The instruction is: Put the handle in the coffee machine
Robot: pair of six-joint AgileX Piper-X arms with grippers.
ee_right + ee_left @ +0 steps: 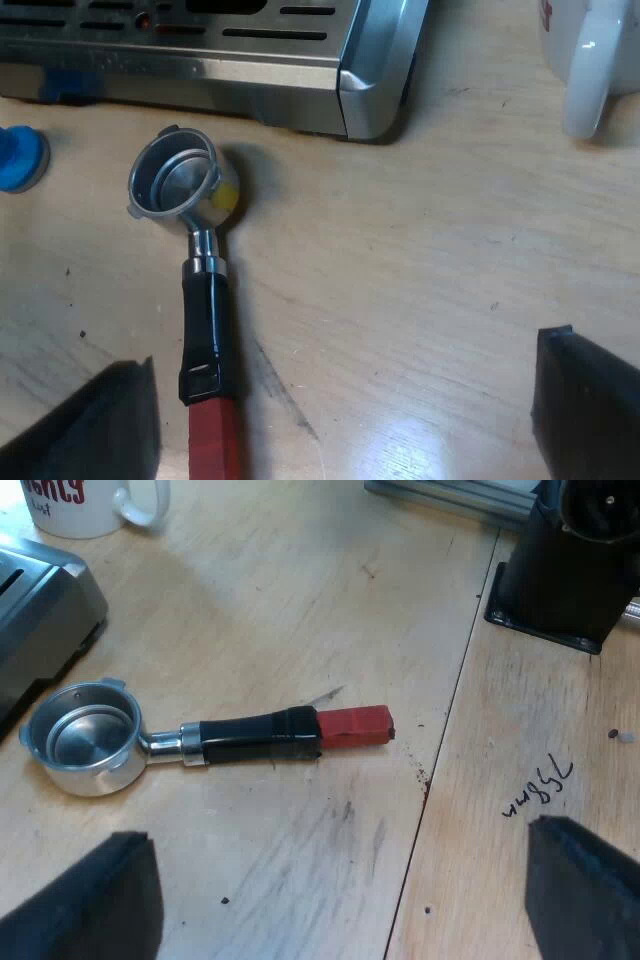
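The metal holder (pixel 85 738) lies loose on the wooden table, its basket empty and its dark handle (pixel 255 737) ending in red (pixel 352 727). My left gripper (pixel 340 900) hovers above the table near the red end, open, with nothing between its fingers (pixel 85 905). In the right wrist view the holder (pixel 180 185) lies just before the espresso machine's drip tray (pixel 200 70), handle (pixel 207 335) pointing away from the machine. My right gripper (pixel 345 425) hangs open over the table beside the handle's red end (pixel 213 440), apart from it.
A white mug (pixel 95 502) with red lettering stands near the machine's corner (pixel 45 605); the mug (pixel 590 55) also sits beside the tray. A blue tamper (pixel 20 158) rests by the drip tray. A black arm base (pixel 565 565) stands on the table beyond the red end.
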